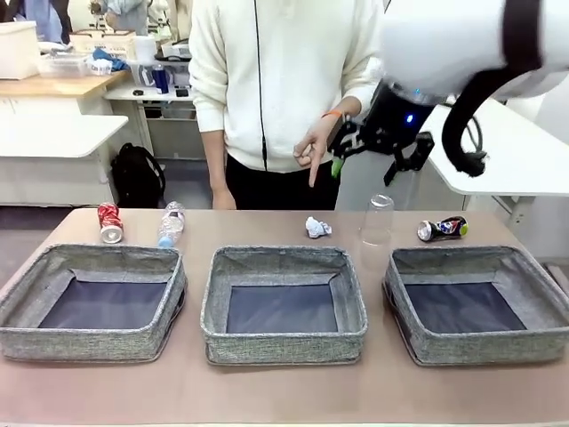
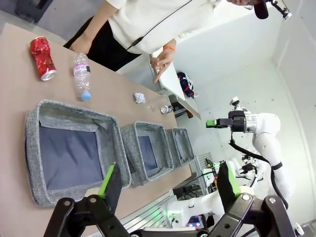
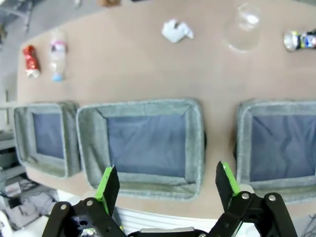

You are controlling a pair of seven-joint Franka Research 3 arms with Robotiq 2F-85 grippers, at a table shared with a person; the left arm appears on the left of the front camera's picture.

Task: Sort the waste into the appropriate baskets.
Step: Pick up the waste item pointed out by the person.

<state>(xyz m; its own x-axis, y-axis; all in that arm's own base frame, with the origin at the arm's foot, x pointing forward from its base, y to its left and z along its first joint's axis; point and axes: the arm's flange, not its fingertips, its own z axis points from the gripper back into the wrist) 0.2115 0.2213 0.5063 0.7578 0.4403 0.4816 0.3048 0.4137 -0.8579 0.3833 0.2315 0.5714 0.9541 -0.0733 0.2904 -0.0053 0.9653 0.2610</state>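
r gripper (image 3: 168, 170): jaws wide apart, holding nothing, up high over the table (image 1: 284, 391), looking down at a slant on the near wall of the mid basket (image 3: 148, 105). l gripper (image 2: 167, 173): jaws apart too, holding nothing, high off the table's l end, out past the l basket (image 2: 32, 148). r basket (image 1: 480, 349) sits at the other end. all 3 stand in a row along the robot's side, near each other but not touching.

waste lies in a line behind the baskets, on the person's side. red crushed can (image 1: 109, 222) is behind the l basket, w/ the clear bottle (image 1: 171, 224) just beside it, lying down, blue cap toward the basket. crumpled paper ball (image 1: 317, 228) is behind the mid basket's far r corner. clear cup (image 1: 377, 220) stands btwn mid and r baskets, narrow end up. dark crushed can (image 1: 443, 229) lies on its side behind the r basket. person's hand (image 1: 316, 147) hangs in the air above the paper ball, one finger pointing down.
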